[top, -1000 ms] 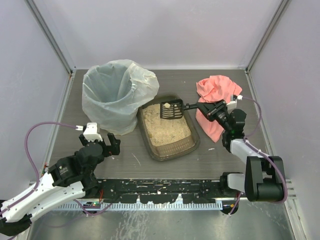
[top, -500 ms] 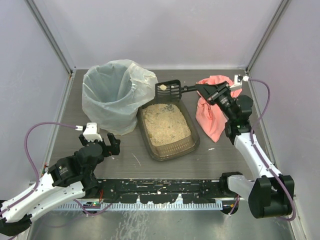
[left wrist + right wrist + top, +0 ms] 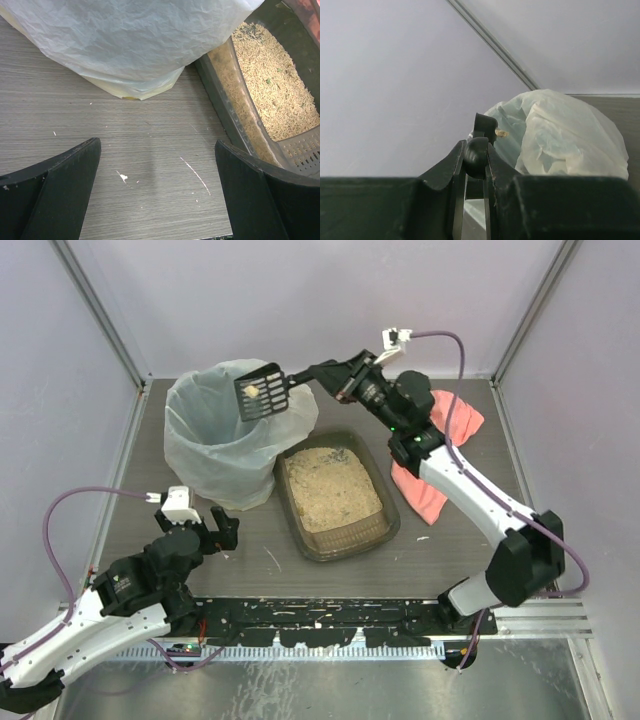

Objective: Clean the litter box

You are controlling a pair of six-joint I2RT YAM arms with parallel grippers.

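Scoop (image 3: 262,392) poised above bag-lined bin (image 3: 205,465) at 11 o'clock, clump (image 3: 253,392) aboard, placed so waste drops into the bag; right jaws clamped shut on its handle. Litter box (image 3: 345,546) sits at surface centre. Left jaws wide open, empty, parked at 7 o'clock.

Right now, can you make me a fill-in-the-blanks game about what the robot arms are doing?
1. The right gripper is shut on the handle of a black ____.
2. That tool hovers over the tall bin lined in ____.
3. The litter box sits between the bin and a ____ cloth.
4. The left gripper is ____ and holds nothing.

Missing words: scoop; white; pink; open.
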